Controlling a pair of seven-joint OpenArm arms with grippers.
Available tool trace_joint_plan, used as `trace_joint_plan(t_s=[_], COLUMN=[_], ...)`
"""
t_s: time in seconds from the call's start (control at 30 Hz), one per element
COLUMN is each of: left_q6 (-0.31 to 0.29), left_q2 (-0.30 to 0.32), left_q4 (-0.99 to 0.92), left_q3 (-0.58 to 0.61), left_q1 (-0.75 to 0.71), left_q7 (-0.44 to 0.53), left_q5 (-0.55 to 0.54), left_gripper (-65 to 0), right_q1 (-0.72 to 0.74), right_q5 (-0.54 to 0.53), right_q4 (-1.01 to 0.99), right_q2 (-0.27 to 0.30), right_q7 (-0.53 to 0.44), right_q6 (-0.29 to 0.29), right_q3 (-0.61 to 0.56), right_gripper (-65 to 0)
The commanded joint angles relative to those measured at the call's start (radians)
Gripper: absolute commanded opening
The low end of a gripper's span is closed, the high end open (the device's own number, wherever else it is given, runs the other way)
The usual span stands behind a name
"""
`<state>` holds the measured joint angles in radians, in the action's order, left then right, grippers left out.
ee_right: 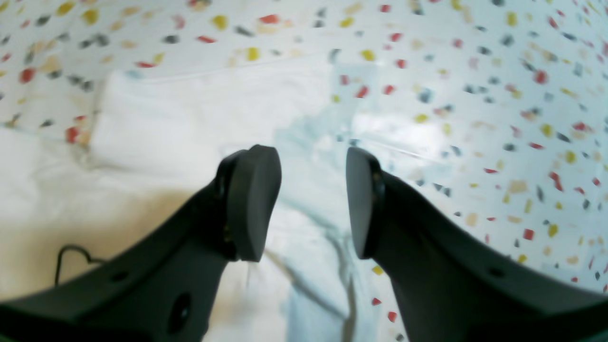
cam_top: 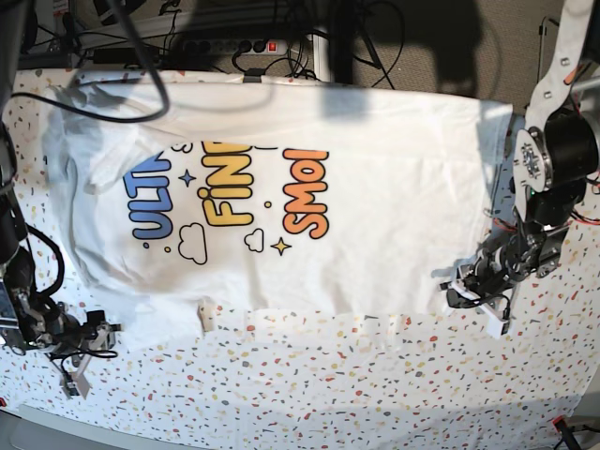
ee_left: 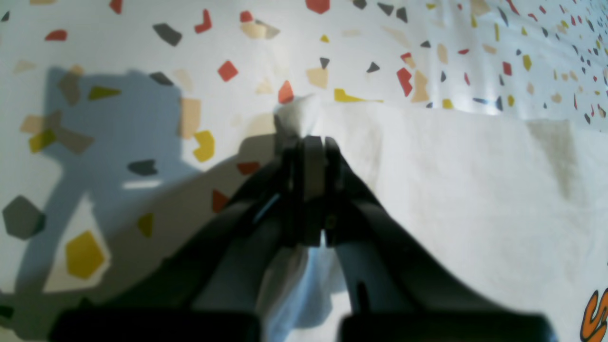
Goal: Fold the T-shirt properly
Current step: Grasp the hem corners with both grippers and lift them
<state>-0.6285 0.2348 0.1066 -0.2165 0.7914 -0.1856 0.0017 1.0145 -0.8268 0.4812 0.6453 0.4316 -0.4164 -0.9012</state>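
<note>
My left end effector (ee_left: 311, 142) pinches a corner of the T-shirt (ee_left: 451, 180) against the tabletop (ee_left: 118, 52). My right end effector (ee_right: 313, 204) hangs wide, empty, over a sleeve.

Left gripper (ee_left: 311, 142) pinched closed, low; right gripper (ee_right: 313, 204) raised, jaws apart.

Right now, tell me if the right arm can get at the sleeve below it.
Probably yes. The right gripper hangs open over the T-shirt, the sleeve lies right below it, and nothing sits between them.
</note>
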Motion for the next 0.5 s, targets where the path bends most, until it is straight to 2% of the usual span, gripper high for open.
trace_joint_plan(t_s=[0.0, 0.1, 0.2, 0.47], left_q6=[-0.001, -0.001, -0.001, -0.001], left_q2=[-0.002, -0.002, -0.002, -0.002], left_q4=[-0.002, -0.002, -0.002, -0.002], left_q3=[0.002, 0.002, 0.002, 0.002], left_q1=[0.006, 0.006, 0.006, 0.006], left_q7=[-0.068, -0.069, -0.076, -0.044], left_q5=[0.032, 0.032, 0.032, 0.032], left_gripper=[-65.0, -65.0, -65.0, -65.0], right_q1=[0.062, 0.11, 0.115, 0.099], right_q5=[-0.017, -0.015, 0.012, 0.039], right_q4=[-0.045, -0.204, -0.318, -0.465], right_q2=[-0.001, -0.04, -0.06, -0.066], right_q7=[-0.004, -0.001, -0.005, -0.005], right_q6=[0.004, -0.032, -0.076, -0.09], right_q3=[-0.019, -0.071, -0.077, -0.071], right_gripper=[-38.1, -38.1, -38.1, -38.1])
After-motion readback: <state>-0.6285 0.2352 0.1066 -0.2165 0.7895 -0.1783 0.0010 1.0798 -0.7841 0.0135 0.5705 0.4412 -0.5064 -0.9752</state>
